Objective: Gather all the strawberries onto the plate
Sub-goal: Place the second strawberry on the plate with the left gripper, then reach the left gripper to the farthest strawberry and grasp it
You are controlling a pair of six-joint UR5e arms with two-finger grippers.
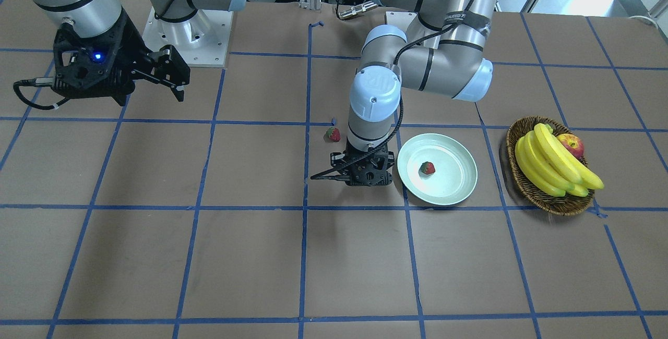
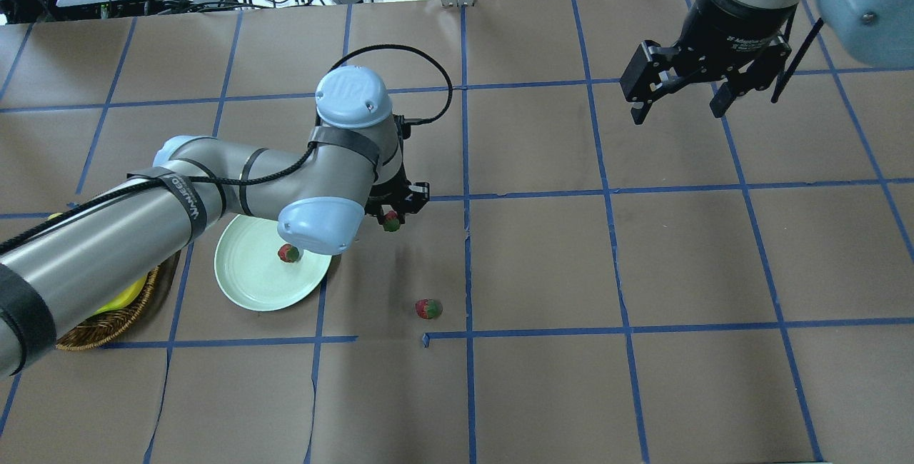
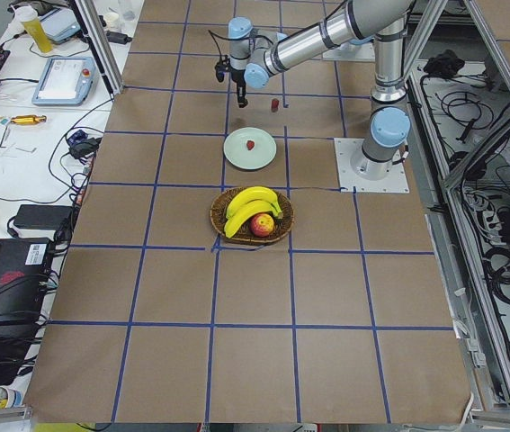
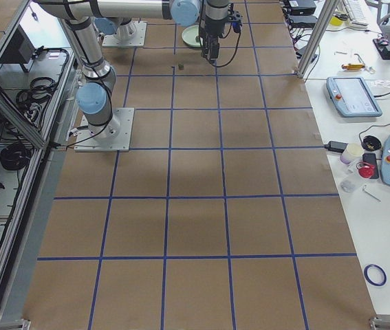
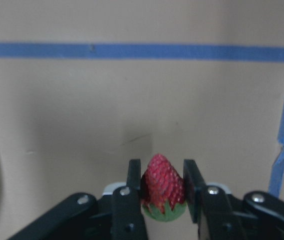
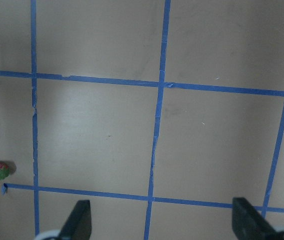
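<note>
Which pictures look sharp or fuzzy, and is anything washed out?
Left wrist view: the held strawberry is crisp, the tape behind it soft. Right wrist view: a far strawberry is small but fairly sharp. Front-facing view: the top-right corner is washed out.

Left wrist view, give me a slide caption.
Left gripper shut on a strawberry, taped brown table behind.
</note>
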